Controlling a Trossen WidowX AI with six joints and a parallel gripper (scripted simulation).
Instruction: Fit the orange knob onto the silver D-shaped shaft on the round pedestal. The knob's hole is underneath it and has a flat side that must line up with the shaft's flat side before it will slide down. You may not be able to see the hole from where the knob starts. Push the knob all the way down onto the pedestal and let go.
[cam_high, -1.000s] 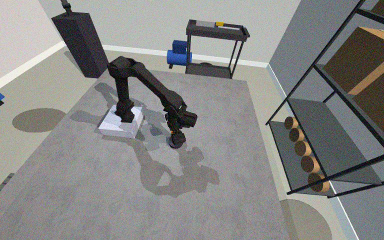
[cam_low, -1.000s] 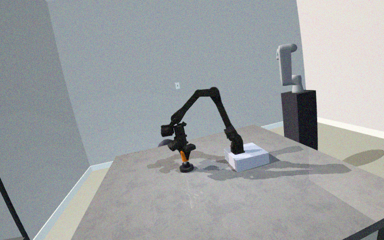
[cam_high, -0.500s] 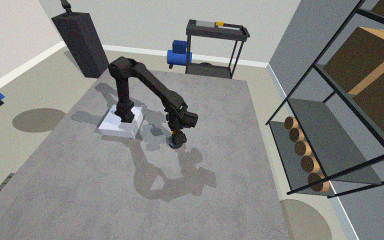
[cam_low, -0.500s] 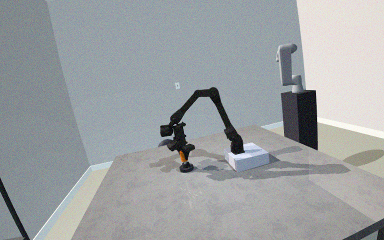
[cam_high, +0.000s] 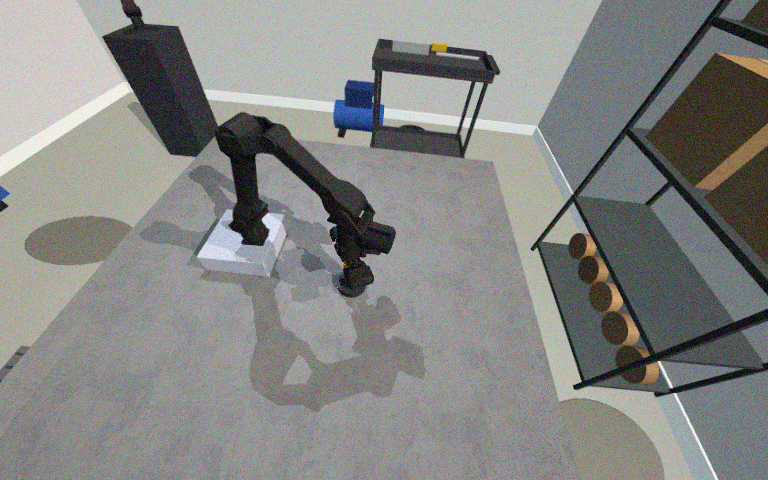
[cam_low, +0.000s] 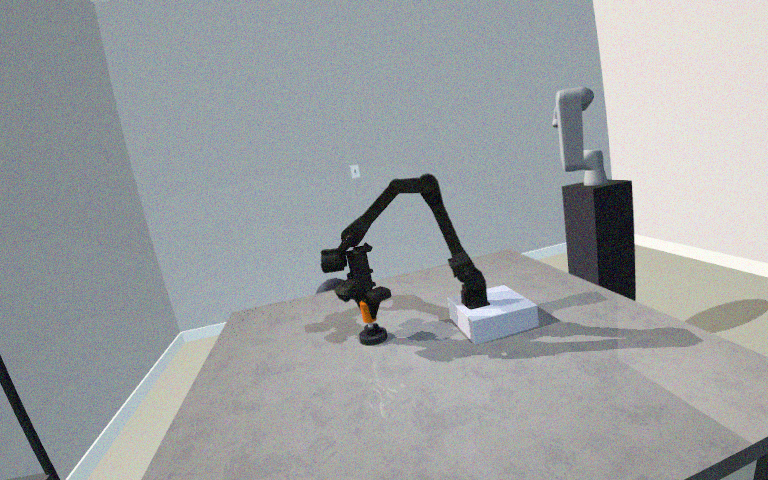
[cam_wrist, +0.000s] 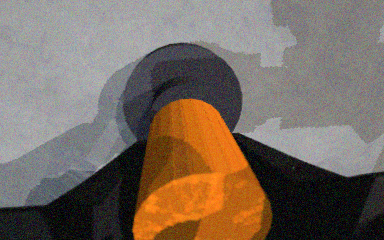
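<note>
The orange knob (cam_low: 367, 312) (cam_wrist: 192, 145) is held between the fingers of my gripper (cam_low: 368, 310), which is shut on it. In the top view only a sliver of the knob (cam_high: 347, 264) shows behind the gripper. The knob leans slightly in the exterior view. The dark round pedestal (cam_low: 373, 337) (cam_wrist: 220, 75) (cam_high: 346, 290) stands on the table right below the knob. None of the silver shaft (cam_low: 370, 325) shows between the knob's lower end and the pedestal. The knob's hole and the shaft's flat side are hidden.
The arm's white base block (cam_high: 235, 263) (cam_low: 504, 323) stands on the grey table (cam_high: 453, 367) (cam_low: 317, 418), to the pedestal's left in the top view. A shelf rack (cam_high: 690, 254) and a cart (cam_high: 433, 70) stand beyond the table's edges.
</note>
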